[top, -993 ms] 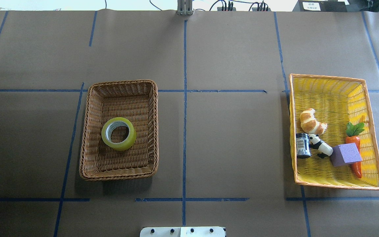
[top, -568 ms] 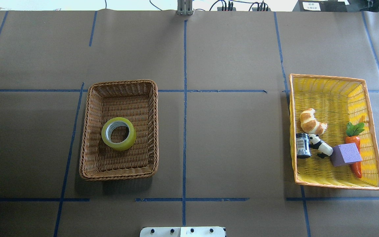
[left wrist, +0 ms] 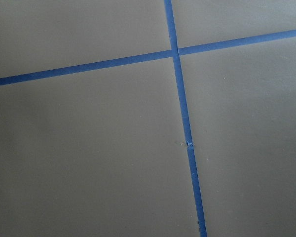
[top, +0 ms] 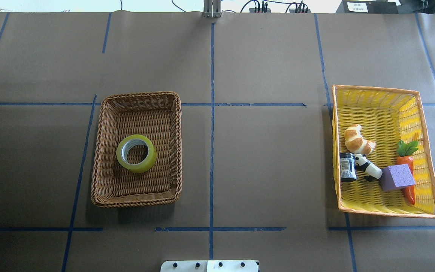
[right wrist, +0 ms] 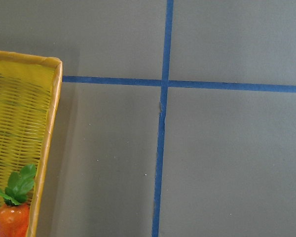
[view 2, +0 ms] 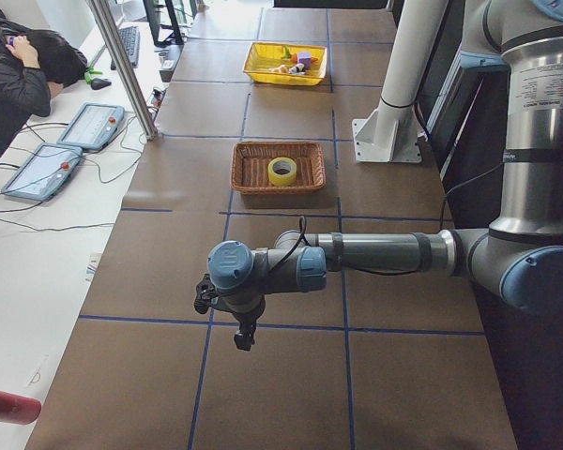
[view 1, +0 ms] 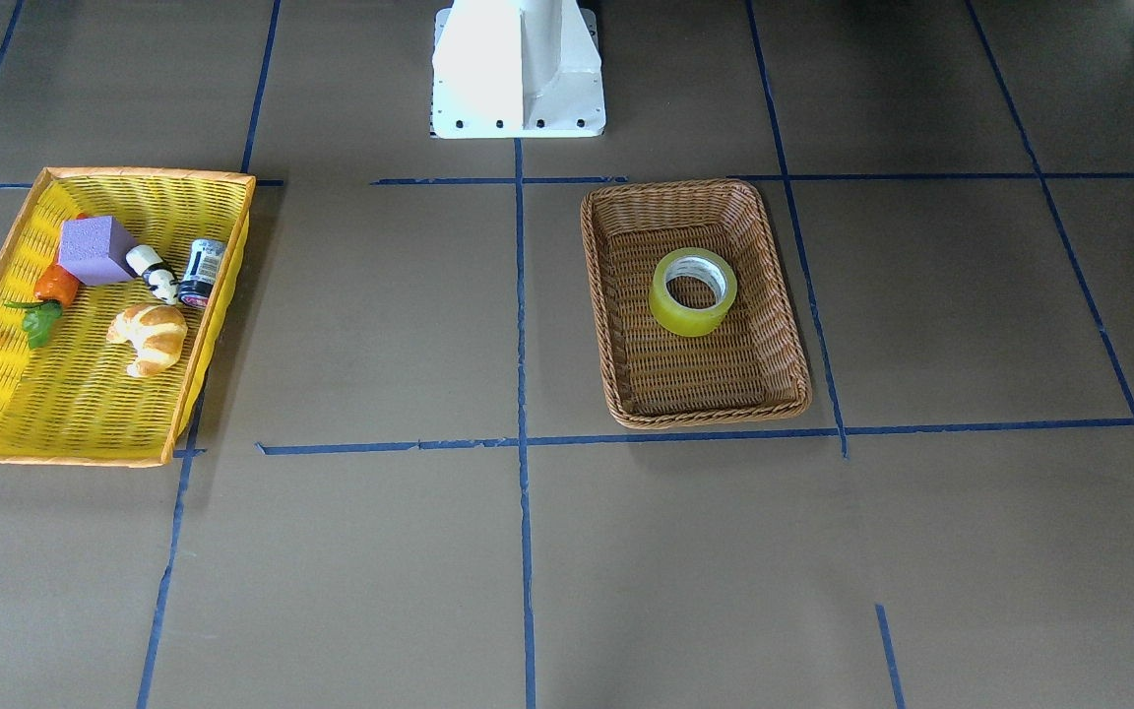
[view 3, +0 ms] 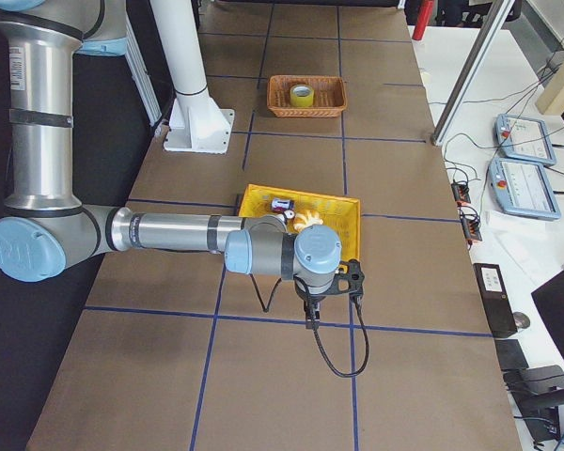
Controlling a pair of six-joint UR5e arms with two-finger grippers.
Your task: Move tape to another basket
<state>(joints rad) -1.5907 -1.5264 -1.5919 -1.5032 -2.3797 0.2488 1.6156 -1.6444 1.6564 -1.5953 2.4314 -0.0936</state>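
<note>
The yellow-green tape lies flat inside the brown wicker basket on the table's left half. It also shows in the front view, in that basket. My left gripper hangs over bare table far from the basket, towards the table's left end. My right gripper hangs just beyond the yellow basket, at the right end. Both show only in the side views, so I cannot tell whether they are open or shut. Neither wrist view shows fingers.
The yellow basket with orange rim holds a croissant, a small jar, a panda figure, a purple block and a carrot. The white robot base stands mid-table. A person sits at a side bench.
</note>
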